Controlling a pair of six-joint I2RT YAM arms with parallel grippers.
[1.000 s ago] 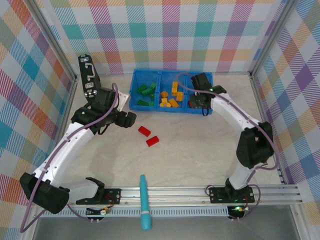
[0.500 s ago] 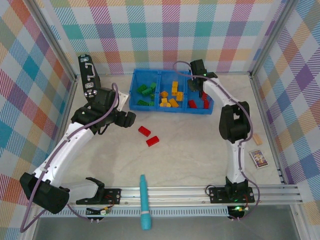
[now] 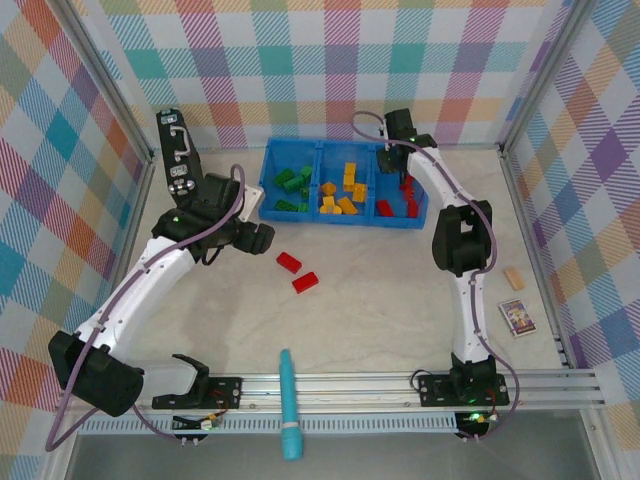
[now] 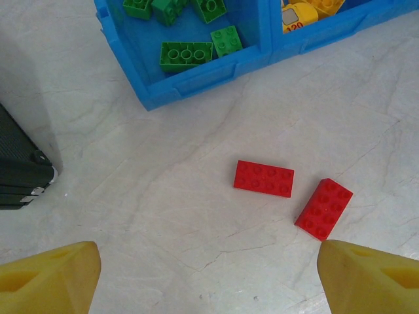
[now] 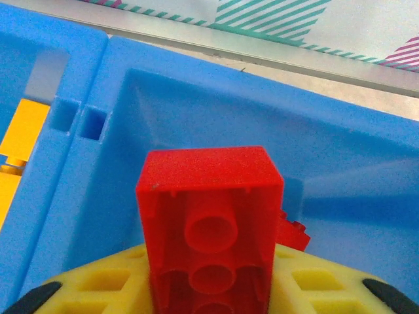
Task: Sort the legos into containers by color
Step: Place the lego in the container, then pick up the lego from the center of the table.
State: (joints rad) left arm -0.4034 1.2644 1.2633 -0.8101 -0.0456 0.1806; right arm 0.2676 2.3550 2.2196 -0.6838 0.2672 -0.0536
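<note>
While two red bricks (image 3: 289,262) lie loose on the pale table (image 3: 380,300), we find both arms gathered about the blue tray (image 3: 340,219) at the far side. At far left, a black case (image 3: 176,150) rests against the wall. Just right of it the left gripper (image 3: 256,238) hovers over bare table, its yellow fingers (image 4: 52,278) spread wide and holding nothing. The two red bricks sit studs up to its right, close together but not touching, on the near side of the tray.

In the tray we count three compartments. Green bricks (image 3: 292,190) fill the left one, yellow-orange bricks (image 3: 342,190) the middle one, and a few red pieces (image 3: 384,208) lie in the right one. Over that right compartment hangs the right gripper (image 3: 392,161), its fingers nearly closed on a red brick (image 5: 209,216), hollow underside turned to the wrist camera. Farther right, a tan block (image 3: 514,278) and a small card (image 3: 517,317) lie near the wall.
</note>
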